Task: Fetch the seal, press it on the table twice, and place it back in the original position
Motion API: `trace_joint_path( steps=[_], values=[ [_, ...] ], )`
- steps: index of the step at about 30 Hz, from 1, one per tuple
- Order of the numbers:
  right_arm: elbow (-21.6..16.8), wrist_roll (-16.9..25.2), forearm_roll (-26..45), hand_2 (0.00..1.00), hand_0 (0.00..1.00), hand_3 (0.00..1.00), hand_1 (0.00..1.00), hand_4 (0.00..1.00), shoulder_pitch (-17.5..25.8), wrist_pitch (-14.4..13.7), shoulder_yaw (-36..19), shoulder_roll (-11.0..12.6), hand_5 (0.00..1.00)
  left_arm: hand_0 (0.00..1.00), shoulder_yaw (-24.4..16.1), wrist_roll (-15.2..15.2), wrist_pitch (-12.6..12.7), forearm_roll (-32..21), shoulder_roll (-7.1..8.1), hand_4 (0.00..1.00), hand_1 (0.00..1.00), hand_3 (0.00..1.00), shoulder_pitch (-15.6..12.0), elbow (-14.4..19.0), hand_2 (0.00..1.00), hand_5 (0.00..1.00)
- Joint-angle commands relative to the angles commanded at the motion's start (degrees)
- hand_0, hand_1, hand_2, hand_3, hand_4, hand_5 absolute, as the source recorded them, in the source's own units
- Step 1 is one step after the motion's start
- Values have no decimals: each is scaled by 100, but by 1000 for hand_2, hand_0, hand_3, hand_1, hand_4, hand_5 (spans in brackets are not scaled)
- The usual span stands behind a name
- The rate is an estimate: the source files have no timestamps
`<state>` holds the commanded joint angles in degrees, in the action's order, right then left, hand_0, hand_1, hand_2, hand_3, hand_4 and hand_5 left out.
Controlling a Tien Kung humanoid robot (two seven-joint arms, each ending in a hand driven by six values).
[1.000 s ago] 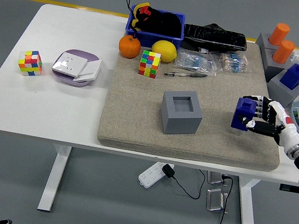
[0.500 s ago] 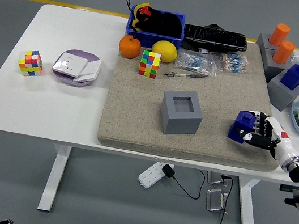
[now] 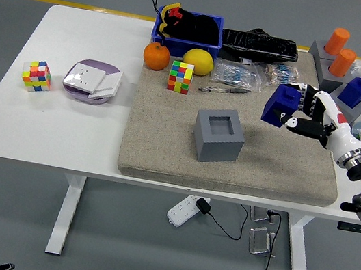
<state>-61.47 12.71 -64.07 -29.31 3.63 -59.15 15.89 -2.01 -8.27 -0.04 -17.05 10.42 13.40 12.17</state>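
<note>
Presently, head view: blue block-shaped seal (image 3: 282, 105) held in the right hand (image 3: 310, 115), white fingers (image 3: 304, 126) wrapped around its far side; seal lifted above the beige felt mat (image 3: 163, 153), right of the grey square holder with hollow top (image 3: 218, 136). Right arm enters from the right edge, forearm angled up-left over the mat's right part. Left arm not seen.

Change from half a second ago: seal was pressed low on the mat near its front right corner; now raised and carried up-left toward the holder. Multicoloured puzzle cube (image 3: 180, 77), orange fruit (image 3: 156, 56) and white table (image 3: 42, 133) unchanged.
</note>
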Motion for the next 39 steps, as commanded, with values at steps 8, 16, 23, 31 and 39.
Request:
trace_joint_path(
  steps=[8,16,23,31,39],
  values=[
    [241,-3,130,413,570,415,423,694,-376,25,461,-261,2,812,73,-8,-4,-55,12,701,805,814,-1,-4,774,428],
    [592,10,246,412,570,414,422,696,-625,70,914,-497,2,812,120,-12,-8,-76,18,701,805,814,-7,-2,775,429],
    [760,28,359,411,569,415,421,698,-752,97,1349,-526,2,813,116,-7,-7,-60,11,702,805,814,3,2,774,430],
    [902,63,455,410,569,414,421,700,-861,93,1536,-517,2,813,120,-8,-11,-79,12,701,806,814,13,-7,774,429],
    [1194,108,745,410,567,415,420,703,-1192,344,1883,-482,2,814,117,-4,-12,-51,20,701,805,814,49,6,774,427]
  ],
)
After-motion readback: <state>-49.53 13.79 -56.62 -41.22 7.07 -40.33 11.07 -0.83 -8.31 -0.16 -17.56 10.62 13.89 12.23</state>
